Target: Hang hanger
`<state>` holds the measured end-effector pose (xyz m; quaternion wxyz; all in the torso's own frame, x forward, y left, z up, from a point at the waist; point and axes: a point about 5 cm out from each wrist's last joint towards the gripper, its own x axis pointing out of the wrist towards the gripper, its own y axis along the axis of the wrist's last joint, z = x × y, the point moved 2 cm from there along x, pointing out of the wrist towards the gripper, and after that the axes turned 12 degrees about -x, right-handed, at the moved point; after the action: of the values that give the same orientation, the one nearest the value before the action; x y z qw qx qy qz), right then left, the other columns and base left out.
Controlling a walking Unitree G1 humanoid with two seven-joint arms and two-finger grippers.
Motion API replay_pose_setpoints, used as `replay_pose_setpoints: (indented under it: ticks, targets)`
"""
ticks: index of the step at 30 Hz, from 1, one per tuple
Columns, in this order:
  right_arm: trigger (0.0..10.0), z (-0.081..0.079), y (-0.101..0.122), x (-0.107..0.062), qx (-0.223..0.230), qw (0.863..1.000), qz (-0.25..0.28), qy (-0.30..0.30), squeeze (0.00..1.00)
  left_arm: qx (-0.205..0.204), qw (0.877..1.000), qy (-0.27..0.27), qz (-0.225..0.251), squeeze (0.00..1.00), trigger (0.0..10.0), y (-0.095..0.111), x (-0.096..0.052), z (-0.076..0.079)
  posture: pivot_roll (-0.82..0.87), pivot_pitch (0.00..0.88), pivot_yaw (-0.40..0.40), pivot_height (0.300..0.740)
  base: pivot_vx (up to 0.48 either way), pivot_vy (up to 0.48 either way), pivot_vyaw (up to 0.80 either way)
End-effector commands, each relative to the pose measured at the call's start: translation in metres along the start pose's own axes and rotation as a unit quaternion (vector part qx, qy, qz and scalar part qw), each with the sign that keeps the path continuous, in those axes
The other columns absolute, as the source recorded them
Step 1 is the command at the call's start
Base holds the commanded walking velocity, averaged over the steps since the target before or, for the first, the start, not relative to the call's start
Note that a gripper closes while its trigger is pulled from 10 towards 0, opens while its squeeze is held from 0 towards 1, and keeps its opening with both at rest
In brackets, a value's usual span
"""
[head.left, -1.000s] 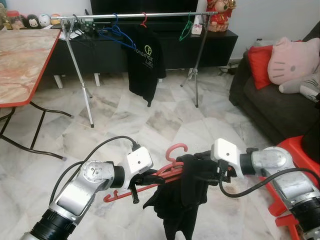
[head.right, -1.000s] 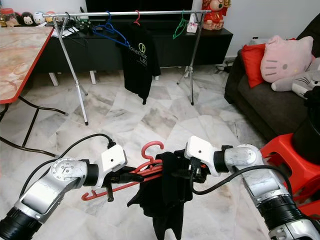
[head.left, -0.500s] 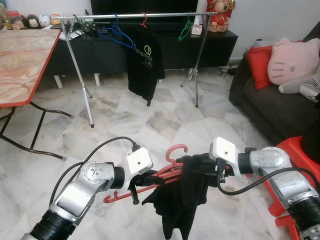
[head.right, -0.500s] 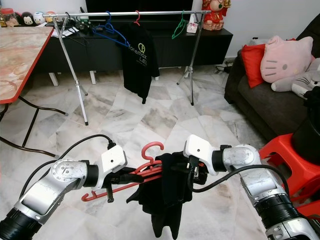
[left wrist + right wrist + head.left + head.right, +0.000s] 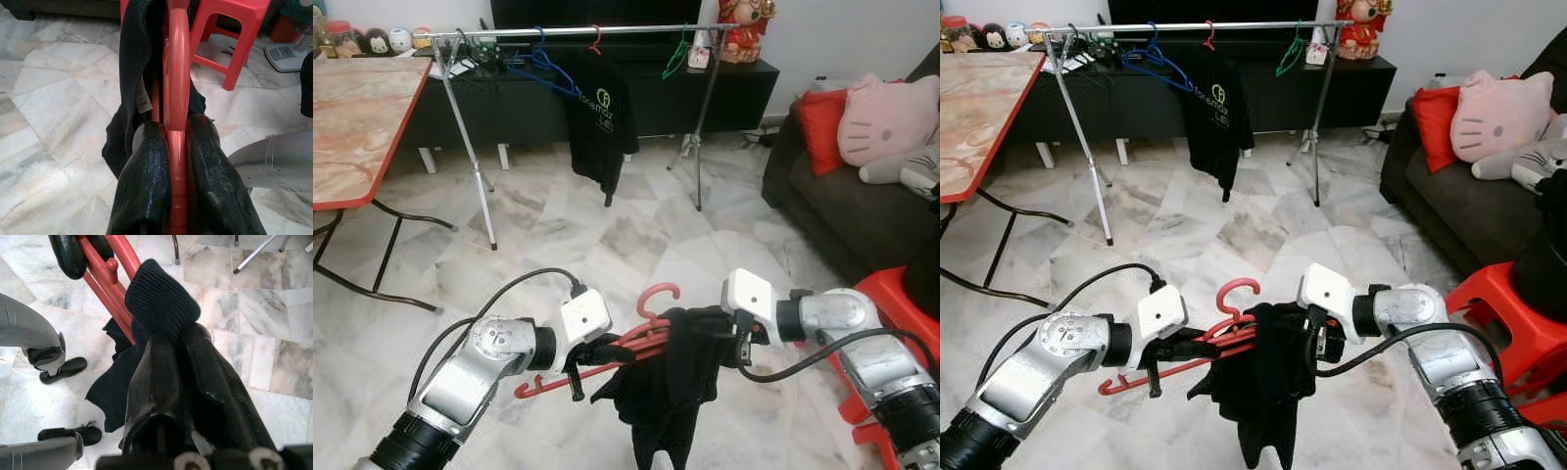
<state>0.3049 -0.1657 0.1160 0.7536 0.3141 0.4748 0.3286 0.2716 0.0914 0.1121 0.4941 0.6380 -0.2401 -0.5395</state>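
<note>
Red plastic, the hanger [image 5: 607, 354] lay crosswise between my grippers, long axis nine to three, dark garment [image 5: 671, 387] draped over it. My left gripper [image 5: 171, 147] clenched its bar; my right gripper [image 5: 183, 367] pinched the cloth. At twelve o'clock, well apart, stood the rail [image 5: 578, 31].

We see both silver arms raised in front of the body, bent at the elbows, forearms angled inward toward each other. Our left end effector [image 5: 177, 147] has its two black fingers clamped on the hanger [image 5: 641, 338]. Our right end effector [image 5: 178, 352] has its fingers pinched on the garment [image 5: 671, 377].
</note>
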Motion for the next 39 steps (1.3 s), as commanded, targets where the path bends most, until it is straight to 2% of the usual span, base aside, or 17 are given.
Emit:
replay_pose_setpoints:
  ticks: [1,10,20,25,31,39]
  targets:
    - [0.0,0.014,0.008,-0.008,-0.009,0.999,0.012,-0.029,0.0,0.028,0.999,-0.001,0.018,0.0,0.0,0.011,-0.003,0.002,-0.08,0.0,-0.117,0.74,0.0,0.0,0.0]
    - [0.0,0.019,0.012,-0.014,-0.019,0.999,0.011,-0.037,0.0,0.035,0.999,0.01,-0.012,0.0,0.0,0.001,-0.003,-0.002,-0.08,0.0,-0.117,0.74,0.0,0.0,0.0]
    - [0.0,0.016,0.015,-0.013,-0.023,0.999,0.015,-0.022,0.0,0.035,0.999,0.007,-0.012,0.0,0.0,0.0,-0.005,-0.001,-0.08,0.0,-0.119,0.74,0.0,0.0,0.0]
    - [0.0,0.019,0.019,-0.016,-0.025,0.999,0.018,-0.027,0.0,0.036,0.999,0.008,-0.014,0.0,0.0,-0.001,-0.005,-0.002,-0.08,0.0,-0.119,0.74,0.0,0.0,0.0]
    - [0.0,0.023,0.034,-0.023,-0.033,0.998,0.046,-0.033,0.0,0.031,0.999,0.033,-0.014,0.0,0.0,-0.004,-0.005,-0.009,-0.08,0.0,-0.119,0.74,0.0,0.0,0.0]
    - [0.0,0.024,0.038,-0.029,-0.042,0.998,0.045,-0.028,0.0,0.01,0.998,0.067,-0.012,0.0,0.0,-0.008,-0.007,-0.02,-0.08,0.0,-0.117,0.74,0.0,0.0,0.0]
